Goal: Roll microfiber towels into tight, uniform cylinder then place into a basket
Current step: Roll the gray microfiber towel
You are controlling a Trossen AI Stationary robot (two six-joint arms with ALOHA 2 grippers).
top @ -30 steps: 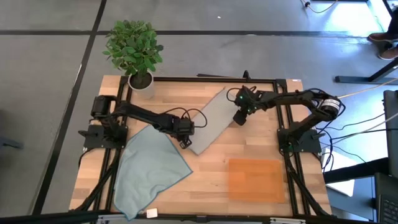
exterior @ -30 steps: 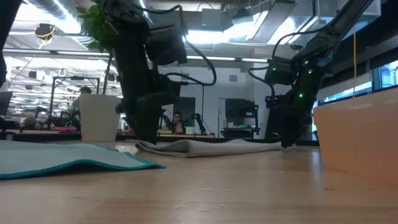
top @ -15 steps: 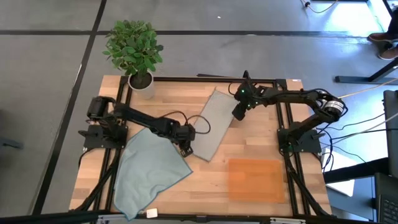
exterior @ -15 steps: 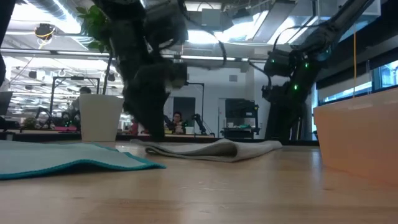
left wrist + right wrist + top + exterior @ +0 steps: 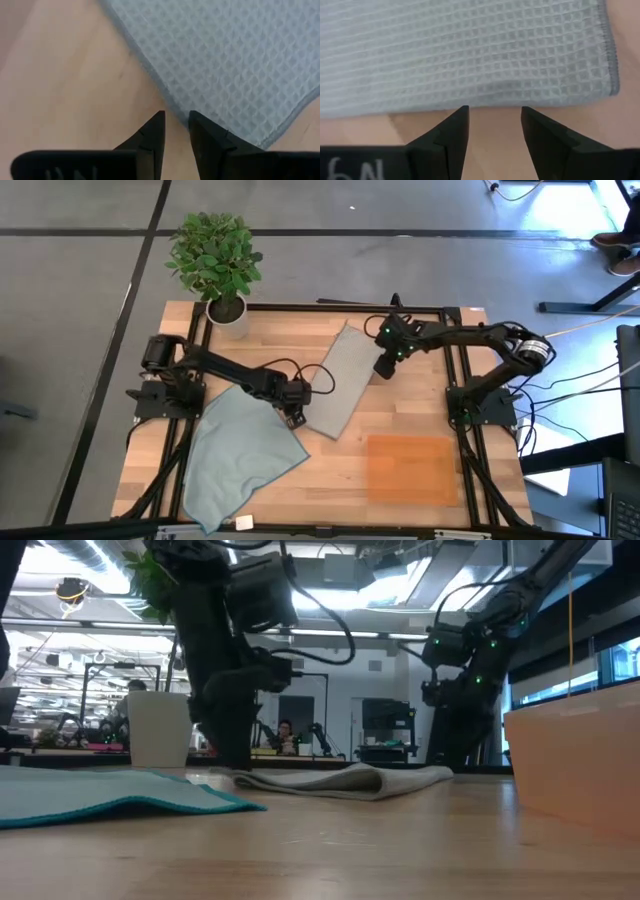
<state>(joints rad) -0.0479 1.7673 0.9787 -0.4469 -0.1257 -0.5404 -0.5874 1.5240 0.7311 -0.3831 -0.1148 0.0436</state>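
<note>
Two towels are laid out on the bench (image 5: 400,420), neither of them rolled, so the whole task is judged to be left: two rolls to be made and both to be carried into the basket (image 5: 412,468), which lies flat at the near right with nothing in it. The blue-grey towel (image 5: 240,455) is spread loosely at the near left, one corner reaching the bench's near edge. The grey-beige towel (image 5: 338,378) lies folded into a long strip, slanting across the middle from the far side toward the near side. The left pincer (image 5: 175,131) is placed at the strip's near end, its fingers a narrow gap apart over the hem, nothing clamped. The right pincer (image 5: 494,125) is held at the strip's far right edge, fingers apart and bare wood between them. Open bench is seen between strip and basket; the plant pot (image 5: 228,312) stands clear at the far left corner.
</note>
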